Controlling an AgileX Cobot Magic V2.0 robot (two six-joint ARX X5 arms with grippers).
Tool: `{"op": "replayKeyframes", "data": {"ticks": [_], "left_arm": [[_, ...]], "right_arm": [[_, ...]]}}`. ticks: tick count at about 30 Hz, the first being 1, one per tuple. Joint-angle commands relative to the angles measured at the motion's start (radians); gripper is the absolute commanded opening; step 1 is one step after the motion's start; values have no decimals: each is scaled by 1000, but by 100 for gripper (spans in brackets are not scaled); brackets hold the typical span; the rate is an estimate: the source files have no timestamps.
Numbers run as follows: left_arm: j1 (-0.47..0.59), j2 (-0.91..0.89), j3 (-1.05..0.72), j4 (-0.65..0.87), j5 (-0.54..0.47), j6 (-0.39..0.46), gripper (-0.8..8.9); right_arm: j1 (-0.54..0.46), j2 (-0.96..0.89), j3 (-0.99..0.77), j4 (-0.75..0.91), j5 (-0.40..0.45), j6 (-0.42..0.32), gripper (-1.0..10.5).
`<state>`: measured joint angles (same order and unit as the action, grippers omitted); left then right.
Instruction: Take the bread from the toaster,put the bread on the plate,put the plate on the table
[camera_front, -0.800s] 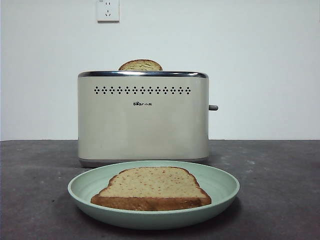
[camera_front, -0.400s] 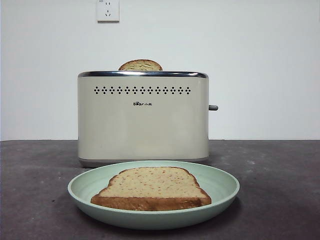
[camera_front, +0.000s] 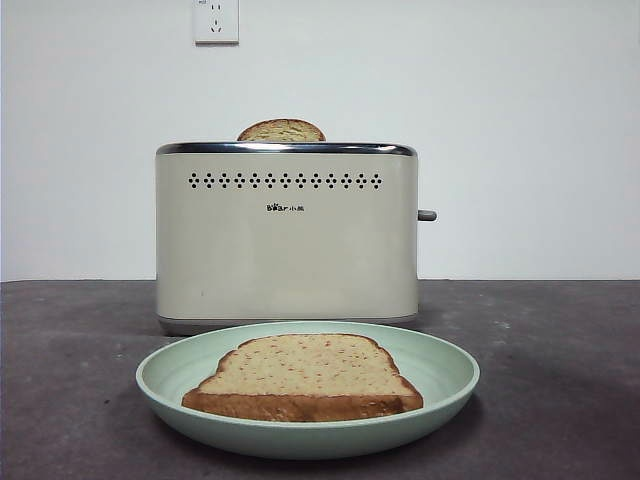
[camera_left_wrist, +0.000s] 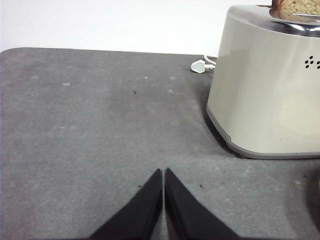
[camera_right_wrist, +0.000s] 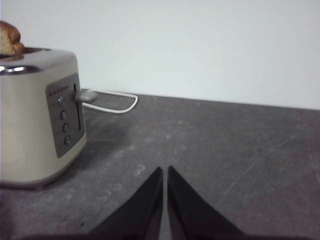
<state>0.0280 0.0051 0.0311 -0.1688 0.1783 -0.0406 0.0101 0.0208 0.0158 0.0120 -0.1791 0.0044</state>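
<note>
While the left arm waits low over the table (camera_front: 560, 380) and the right arm comes down, the left tool (camera_left_wrist: 163, 175) and the right tool (camera_right_wrist: 165, 172) are seen clenched and empty. The bread (camera_front: 302, 376) lies flat in the pale green plate (camera_front: 445, 385), which rests on the table just in front of the toaster (camera_front: 286, 240). A second slice (camera_front: 281, 131) stands in the toaster's slot. The bread is judged light, soft and crumbly, best pinched gently at its crust; the plate is judged stiff and best taken by its rim.
</note>
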Motion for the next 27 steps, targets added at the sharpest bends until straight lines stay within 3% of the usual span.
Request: {"op": "replayKeyframes", "data": {"ticks": [1,8,27], "left_arm": [[1,-2,-24,6,-4,-2,4],[1,-2,-24,6,-4,-2,4],[1,-2,-24,6,-4,-2,4]], "right_arm": [[-2,-18,-5,-43,4,14,3],[-1,-17,-5,-182,3,19,3],[1,-17,-4,-165,4,18,3]]}}
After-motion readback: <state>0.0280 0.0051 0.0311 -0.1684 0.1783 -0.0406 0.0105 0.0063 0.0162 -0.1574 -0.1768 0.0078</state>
